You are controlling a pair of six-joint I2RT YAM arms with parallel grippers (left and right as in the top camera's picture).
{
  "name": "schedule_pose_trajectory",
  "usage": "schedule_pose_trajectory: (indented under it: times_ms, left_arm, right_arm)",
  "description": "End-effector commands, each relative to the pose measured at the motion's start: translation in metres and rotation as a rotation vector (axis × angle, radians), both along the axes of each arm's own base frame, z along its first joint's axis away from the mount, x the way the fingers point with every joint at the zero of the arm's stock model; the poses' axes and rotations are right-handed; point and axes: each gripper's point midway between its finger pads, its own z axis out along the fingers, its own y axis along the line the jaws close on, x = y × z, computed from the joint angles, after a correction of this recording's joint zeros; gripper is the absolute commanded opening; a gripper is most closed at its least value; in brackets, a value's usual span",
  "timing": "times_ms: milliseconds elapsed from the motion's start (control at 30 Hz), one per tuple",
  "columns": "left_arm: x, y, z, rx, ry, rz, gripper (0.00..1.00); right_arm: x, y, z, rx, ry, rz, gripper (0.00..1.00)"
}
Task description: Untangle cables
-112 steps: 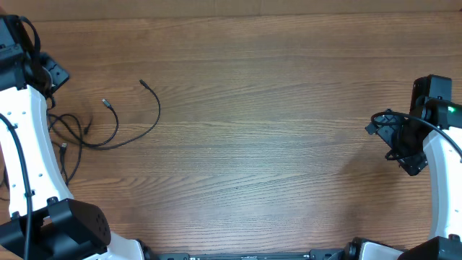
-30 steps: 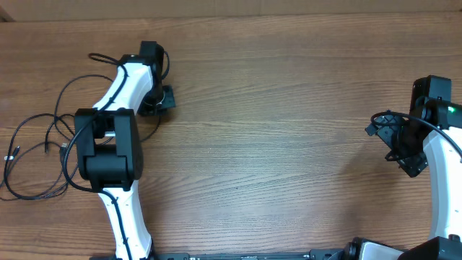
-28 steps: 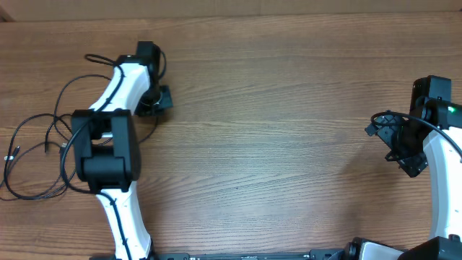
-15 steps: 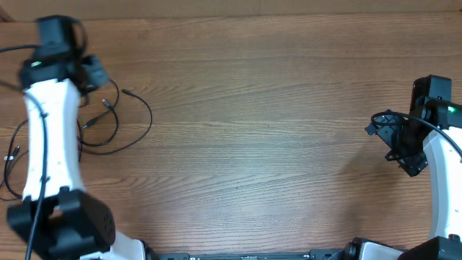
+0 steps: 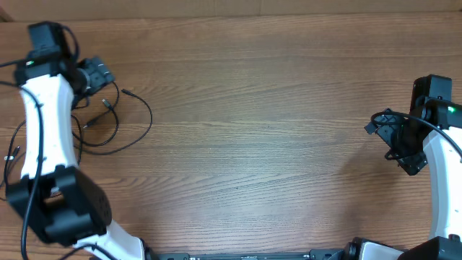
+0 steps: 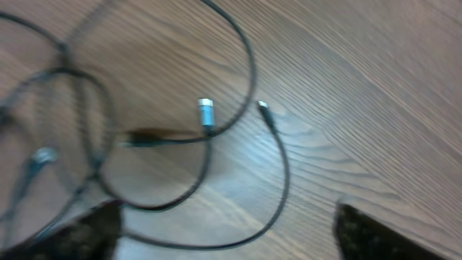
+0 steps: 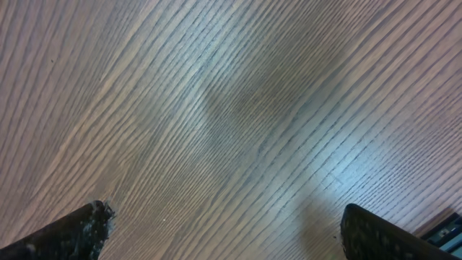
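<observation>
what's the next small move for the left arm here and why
Probably lower the left tool onto the outer cable and close on it near its small plug: the tool stands open and empty above the tangled loops, and that strand curves clear of them, so it may pull free.

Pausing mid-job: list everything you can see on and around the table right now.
cables: several, exact count unclear where they cross, black, loose loops on the table's left side
plug ends: four showing in the left wrist view, one silver, lying on the wood
table: one, brown wood grain, fills every view
left arm: one, white and black, left edge
right arm: one, white and black, right edge
left gripper: one, black, open above the cables, holding nothing
right gripper: one, black, open over bare wood
</observation>
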Motion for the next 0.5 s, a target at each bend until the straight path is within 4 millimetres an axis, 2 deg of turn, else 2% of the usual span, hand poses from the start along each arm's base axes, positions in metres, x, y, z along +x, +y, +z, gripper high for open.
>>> schedule_pose_trajectory:
  times_ms: [0,67,100,200,300,367,467]
  left_arm:
    - [0.017,-0.031,-0.028,-0.126,0.02,-0.068,1.0]
    - [0.024,-0.037,-0.048,-0.166,0.04,-0.053,0.8]
    - [0.025,-0.037,-0.055,-0.189,0.051,-0.006,0.78]
    - [0.026,-0.037,-0.08,-0.264,0.095,0.16,0.79]
    - [0.031,-0.037,-0.094,-0.279,0.103,0.198,0.74]
    - [0.036,-0.034,-0.095,-0.274,0.1,0.214,0.72]
    - [0.043,-0.025,-0.076,-0.23,0.084,0.229,0.71]
  right_arm:
    - [0.004,-0.001,0.004,0.001,-0.018,-0.004,1.0]
    - [0.004,-0.001,0.004,0.0,-0.019,-0.004,1.0]
    - [0.004,-0.001,0.004,0.0,-0.02,-0.004,1.0]
    - [0.004,-0.001,0.004,0.0,-0.02,-0.004,1.0]
    - [0.004,-0.001,0.004,0.0,-0.019,-0.004,1.0]
    - [0.004,-0.001,0.004,0.0,-0.019,-0.004,1.0]
    - [0.004,-0.001,0.004,0.0,-0.02,-0.004,1.0]
